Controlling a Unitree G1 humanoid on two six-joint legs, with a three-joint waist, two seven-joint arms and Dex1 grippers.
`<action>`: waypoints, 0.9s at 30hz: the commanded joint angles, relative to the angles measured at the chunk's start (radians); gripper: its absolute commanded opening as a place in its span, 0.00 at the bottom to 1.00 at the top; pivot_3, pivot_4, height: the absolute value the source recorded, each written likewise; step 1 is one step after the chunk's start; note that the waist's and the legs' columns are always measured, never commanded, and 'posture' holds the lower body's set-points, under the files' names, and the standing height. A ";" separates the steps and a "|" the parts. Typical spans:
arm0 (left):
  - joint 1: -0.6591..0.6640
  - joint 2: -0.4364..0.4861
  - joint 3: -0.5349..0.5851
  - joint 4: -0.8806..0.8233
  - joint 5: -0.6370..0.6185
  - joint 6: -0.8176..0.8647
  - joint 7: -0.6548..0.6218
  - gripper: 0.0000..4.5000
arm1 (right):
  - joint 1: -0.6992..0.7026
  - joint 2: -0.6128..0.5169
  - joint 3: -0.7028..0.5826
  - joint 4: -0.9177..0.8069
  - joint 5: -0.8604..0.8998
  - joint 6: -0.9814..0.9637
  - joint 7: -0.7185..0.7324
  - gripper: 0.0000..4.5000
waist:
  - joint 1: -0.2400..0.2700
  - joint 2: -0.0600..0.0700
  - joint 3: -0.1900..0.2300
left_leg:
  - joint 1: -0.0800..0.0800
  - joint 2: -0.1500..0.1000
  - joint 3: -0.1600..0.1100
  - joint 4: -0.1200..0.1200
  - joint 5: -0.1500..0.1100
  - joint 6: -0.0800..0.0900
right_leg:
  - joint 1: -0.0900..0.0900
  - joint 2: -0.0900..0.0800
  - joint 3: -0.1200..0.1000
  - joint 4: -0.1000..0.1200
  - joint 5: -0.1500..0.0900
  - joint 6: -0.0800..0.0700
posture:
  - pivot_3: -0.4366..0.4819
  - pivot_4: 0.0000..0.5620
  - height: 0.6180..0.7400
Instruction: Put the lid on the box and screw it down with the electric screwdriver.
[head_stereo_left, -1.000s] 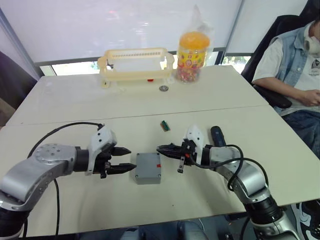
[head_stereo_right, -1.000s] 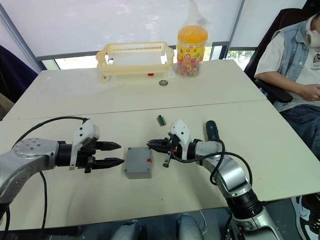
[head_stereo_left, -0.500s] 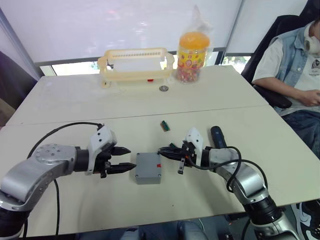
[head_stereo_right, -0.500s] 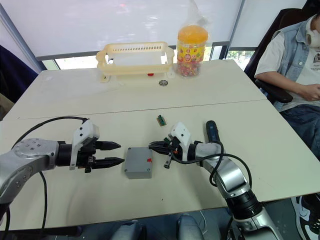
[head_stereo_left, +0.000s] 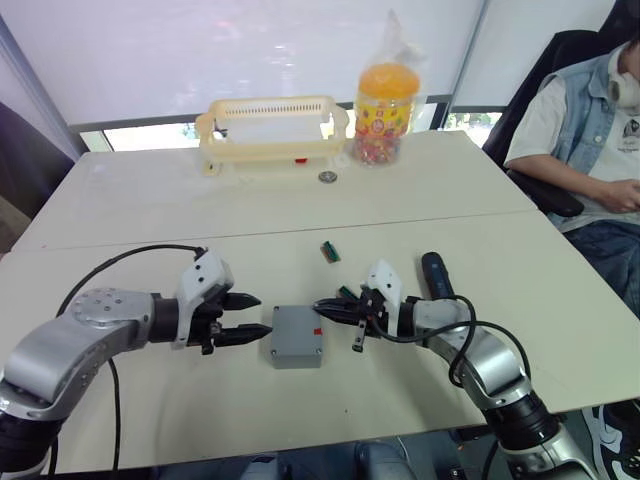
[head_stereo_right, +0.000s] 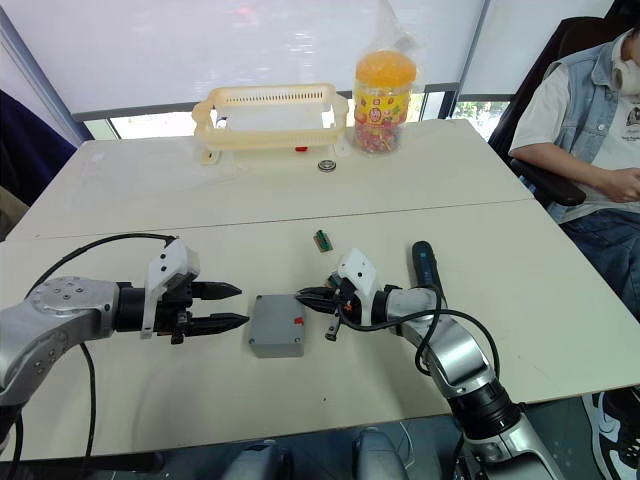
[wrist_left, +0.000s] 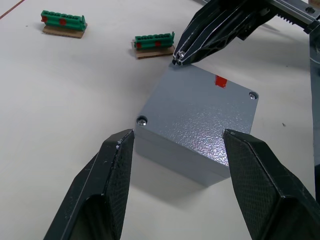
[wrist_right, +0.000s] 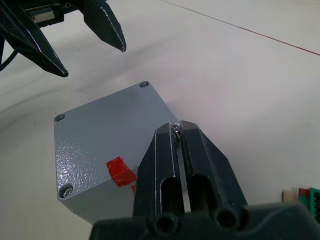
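Since a second ago our right gripper (head_stereo_left: 322, 307), clenching a screw (wrist_right: 175, 128), reaches the lid (head_stereo_left: 295, 333); left gripper (head_stereo_left: 256, 320) still part open.

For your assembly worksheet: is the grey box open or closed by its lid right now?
Closed. The lid covers the box: its flat top hides the inside, and screw heads show in three corners. Whether they are tight, cannot tell.

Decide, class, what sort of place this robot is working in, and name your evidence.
Probably an office or lab room used as a test bench: pale tables by a blinded window, a seated person watching, and a small grey box set between the two grippers.
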 joint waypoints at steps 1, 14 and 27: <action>-0.012 -0.006 0.003 -0.017 0.005 -0.018 0.004 0.64 | -0.006 0.007 0.001 -0.007 -0.006 -0.015 -0.004 0.01 | 0.000 0.000 0.000 | 0.000 0.000 0.000 0.000 0.000 0.000 | 0.000 0.000 0.000 0.000 0.000 0.000 | 0.48 0.27 1.00; -0.077 0.027 0.012 -0.029 -0.037 -0.010 -0.075 0.64 | -0.061 -0.140 -0.270 -0.255 0.253 0.279 -0.031 0.99 | 0.008 0.000 0.000 | 0.000 0.000 -0.001 0.000 0.000 0.000 | 0.000 0.000 0.000 0.000 0.000 0.000 | 0.48 0.27 1.00; -0.279 -0.067 -0.203 -0.043 0.011 -0.122 -0.227 0.64 | -0.266 -0.703 -0.412 -0.046 0.618 1.141 -0.160 0.99 | 0.018 -0.001 0.000 | -0.001 0.000 0.003 0.002 -0.002 0.003 | 0.003 -0.001 0.000 -0.005 -0.002 -0.004 | 0.48 0.27 1.00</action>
